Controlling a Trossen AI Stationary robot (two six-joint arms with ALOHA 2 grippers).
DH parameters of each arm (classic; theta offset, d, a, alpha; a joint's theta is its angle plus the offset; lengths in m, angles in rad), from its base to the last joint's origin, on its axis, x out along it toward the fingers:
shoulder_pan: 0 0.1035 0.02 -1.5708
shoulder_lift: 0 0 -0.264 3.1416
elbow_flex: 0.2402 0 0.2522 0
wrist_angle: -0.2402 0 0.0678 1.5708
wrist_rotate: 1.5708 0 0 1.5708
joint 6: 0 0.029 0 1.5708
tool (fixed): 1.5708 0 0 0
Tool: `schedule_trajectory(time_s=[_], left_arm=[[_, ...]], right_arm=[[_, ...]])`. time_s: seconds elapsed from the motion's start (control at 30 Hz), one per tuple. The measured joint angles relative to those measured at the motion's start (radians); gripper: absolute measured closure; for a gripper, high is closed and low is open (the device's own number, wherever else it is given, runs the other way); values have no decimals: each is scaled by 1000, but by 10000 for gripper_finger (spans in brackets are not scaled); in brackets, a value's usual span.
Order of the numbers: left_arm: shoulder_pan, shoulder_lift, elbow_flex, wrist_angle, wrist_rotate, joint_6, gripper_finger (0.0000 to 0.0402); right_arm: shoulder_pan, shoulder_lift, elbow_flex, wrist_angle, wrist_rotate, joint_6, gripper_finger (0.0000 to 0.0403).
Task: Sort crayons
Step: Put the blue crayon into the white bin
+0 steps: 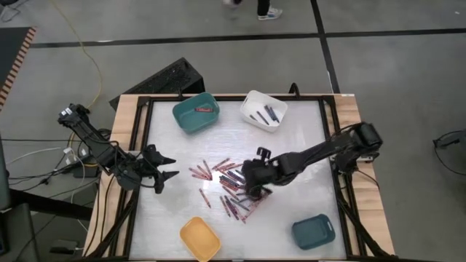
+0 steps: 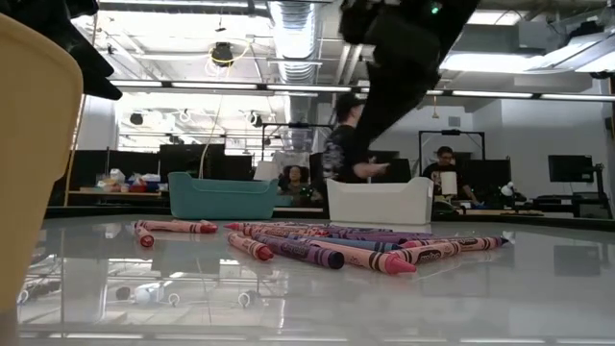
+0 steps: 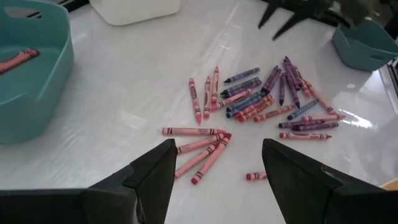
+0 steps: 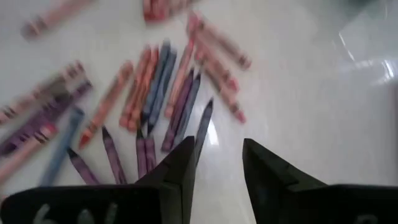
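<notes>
- High view: crayons (image 1: 227,183) scattered loose across the middle of the bench (image 1: 306,156). Right tool (image 1: 256,191) over the pile's 3 o'clock side, fingers apart, nothing held. Left tool (image 1: 166,174) at the bench's 9 o'clock edge, spread open and empty, well apart from the pile. Teal bin (image 1: 196,113) at 11 o'clock with one red crayon inside; white bin (image 1: 263,109) at 1 o'clock with a few dark ones; yellow bin (image 1: 200,238) at 6 o'clock; second teal bin (image 1: 314,231) at 5 o'clock.
- Low view: crayons lying flat in a row on the glossy surface, teal and white bins behind them, yellow bin wall at 9 o'clock, people seated in the room beyond.
- Left wrist view: wide gap between the two dark fingers (image 3: 155,174), nothing between them; pile beyond, well apart.
- Right wrist view: fingers (image 4: 183,168) parted, holding nothing, tips well above purple and red crayons.
</notes>
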Motion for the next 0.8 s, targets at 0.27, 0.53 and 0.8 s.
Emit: schedule_trajectory(time_s=[0.27,0.53,0.8], left_arm=[[0,0,0,77,0,81,174],[0,0,0,172,30,195,174],[0,0,0,176,28,190,174]], right_arm=[[4,-256,-408,473,-110,-3,274],[34,-257,-581,679,-64,82,274],[43,-91,-514,746,-20,49,277]])
